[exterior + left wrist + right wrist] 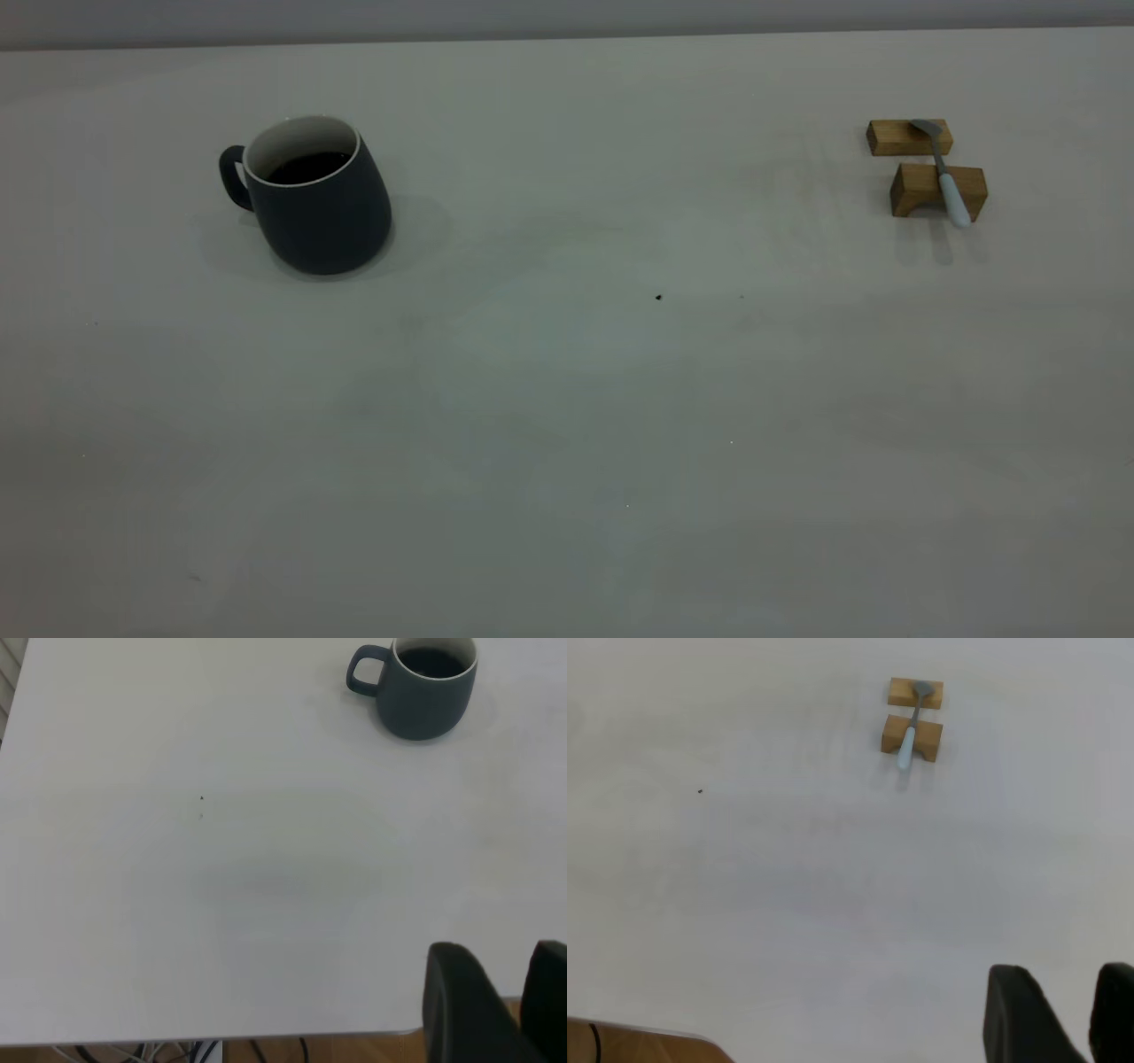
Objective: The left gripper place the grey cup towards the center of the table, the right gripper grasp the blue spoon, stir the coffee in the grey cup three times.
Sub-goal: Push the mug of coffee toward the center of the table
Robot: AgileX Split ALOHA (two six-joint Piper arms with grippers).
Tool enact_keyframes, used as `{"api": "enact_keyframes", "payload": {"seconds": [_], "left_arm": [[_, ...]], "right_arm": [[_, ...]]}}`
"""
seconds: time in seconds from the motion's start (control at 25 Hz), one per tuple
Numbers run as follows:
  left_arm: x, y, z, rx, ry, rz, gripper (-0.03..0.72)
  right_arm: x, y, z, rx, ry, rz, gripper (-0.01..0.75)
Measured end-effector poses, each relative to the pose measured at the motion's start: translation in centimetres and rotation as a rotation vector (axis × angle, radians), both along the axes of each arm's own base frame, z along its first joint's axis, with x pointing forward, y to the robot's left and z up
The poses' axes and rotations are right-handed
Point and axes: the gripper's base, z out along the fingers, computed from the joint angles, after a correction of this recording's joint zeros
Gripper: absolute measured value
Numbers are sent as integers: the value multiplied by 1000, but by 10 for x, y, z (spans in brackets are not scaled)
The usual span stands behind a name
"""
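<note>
The grey cup (319, 199) stands upright on the tabletop (567, 399) in the upper left of the exterior frame, its loop handle pointing toward the frame's left edge. The coffee (307, 167) lies dark and flat inside it, below the white inner wall and thin white rim.

Well apart from the cup, in the upper right of that frame, two small wooden blocks (926, 164) sit just beside each other, one behind the other. The blue spoon (944, 177) rests across both, its grey metal bowl on the far block and its pale blue-white handle overhanging the near one. A tiny dark speck (658, 298) marks the tabletop near the middle of the frame.

Neither arm appears in the exterior frame. In the left wrist view, the left gripper (509, 1010) shows only as two dark fingers at the lower right corner, above the tabletop's near edge and far from the cup; a gap separates them, so the jaws stand open and hold nothing. In the right wrist view, the right gripper (1072, 1014) appears likewise at the lower right corner, far from the spoon, jaws parted and empty.
</note>
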Motion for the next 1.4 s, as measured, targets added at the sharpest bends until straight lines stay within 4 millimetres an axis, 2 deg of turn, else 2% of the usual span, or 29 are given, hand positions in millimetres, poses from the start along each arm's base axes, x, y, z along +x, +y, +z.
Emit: {"api": "enact_keyframes", "payload": {"seconds": [1.2,1.4], "left_arm": [[0,-1,0,-13,7,-14,239],[8,-1,12,-16,72,-10,239]], "right_arm": [[0,0,0,0,0,0,238],[0,0,0,0,0,0,238]]}}
